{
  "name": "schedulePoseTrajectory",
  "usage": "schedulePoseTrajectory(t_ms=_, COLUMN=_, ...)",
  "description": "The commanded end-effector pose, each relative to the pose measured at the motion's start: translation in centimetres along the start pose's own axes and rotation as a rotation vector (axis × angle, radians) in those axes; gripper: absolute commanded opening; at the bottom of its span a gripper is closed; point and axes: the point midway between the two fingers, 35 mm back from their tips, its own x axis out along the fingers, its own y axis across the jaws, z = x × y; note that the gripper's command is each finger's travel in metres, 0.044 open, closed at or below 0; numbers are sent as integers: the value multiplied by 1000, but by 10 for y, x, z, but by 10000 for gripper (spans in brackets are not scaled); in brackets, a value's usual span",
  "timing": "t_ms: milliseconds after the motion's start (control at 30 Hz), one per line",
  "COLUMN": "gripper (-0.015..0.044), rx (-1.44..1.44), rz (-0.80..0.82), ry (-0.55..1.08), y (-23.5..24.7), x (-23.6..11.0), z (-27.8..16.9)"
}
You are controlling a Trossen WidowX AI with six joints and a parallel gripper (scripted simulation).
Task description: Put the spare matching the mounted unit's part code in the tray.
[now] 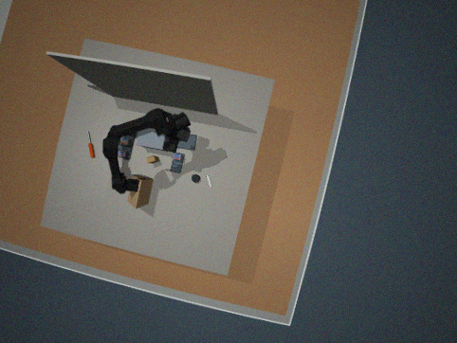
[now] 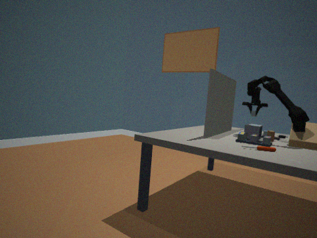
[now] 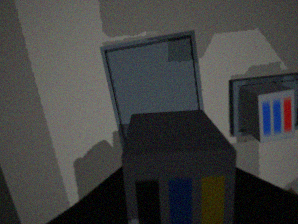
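Observation:
My gripper is shut on a dark grey spare whose face shows a black, a blue and a yellow stripe. It holds the spare high above the table. The flat blue-grey tray lies straight below and ahead in the wrist view. Another spare, with two blue stripes and one red, sits in a holder to the right of the tray. The large grey mounted unit stands beside the tray, and its back is hidden. More spares sit left of it.
A tall grey panel stands upright behind the parts. An orange screwdriver, a small brown cube, a black disc and a white stick lie around. The arm stands on a wooden block.

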Motion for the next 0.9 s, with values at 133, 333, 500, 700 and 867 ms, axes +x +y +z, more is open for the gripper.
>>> schedulePoseTrajectory(t_ms=133, gripper=0, rx=3, rz=4, ry=2, y=2, x=8, z=0)
schedulePoseTrajectory(t_ms=333, gripper=0, rx=3, rz=5, ry=1, y=3, x=13, z=1)
schedulePoseTrajectory(t_ms=500, gripper=0, rx=3, rz=5, ry=1, y=4, x=18, z=1)
schedulePoseTrajectory(t_ms=700, gripper=0, rx=3, rz=5, ry=1, y=5, x=23, z=2)
schedulePoseTrajectory(t_ms=867, gripper=0, rx=3, rz=5, ry=1, y=6, x=28, z=2)
